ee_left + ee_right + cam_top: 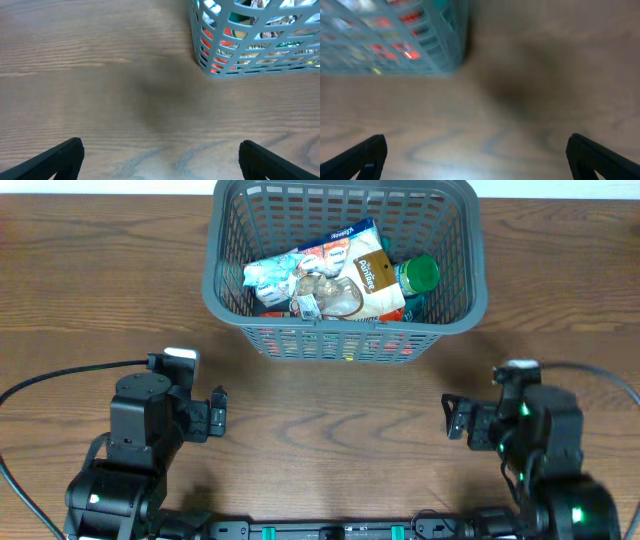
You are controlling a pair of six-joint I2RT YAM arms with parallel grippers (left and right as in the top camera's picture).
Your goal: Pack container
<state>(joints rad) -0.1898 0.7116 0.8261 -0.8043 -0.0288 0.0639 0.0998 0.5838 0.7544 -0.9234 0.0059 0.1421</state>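
Note:
The container (225, 280), a large grey lattice basket, stands at the back middle of the table. Inside lie several food packets (330, 275) and a green-capped bottle (418, 275). Its corner shows in the left wrist view (200, 55) and, blurred, in the right wrist view (445, 55). My left gripper (218, 413) is open and empty at the front left, well short of the basket; its fingers frame bare wood (160, 160). My right gripper (452, 418) is open and empty at the front right, also over bare wood (476, 157).
The wooden table (340, 420) lies between the two grippers and in front of the basket. Black cables (60, 375) run from the arm bases at the left and right edges.

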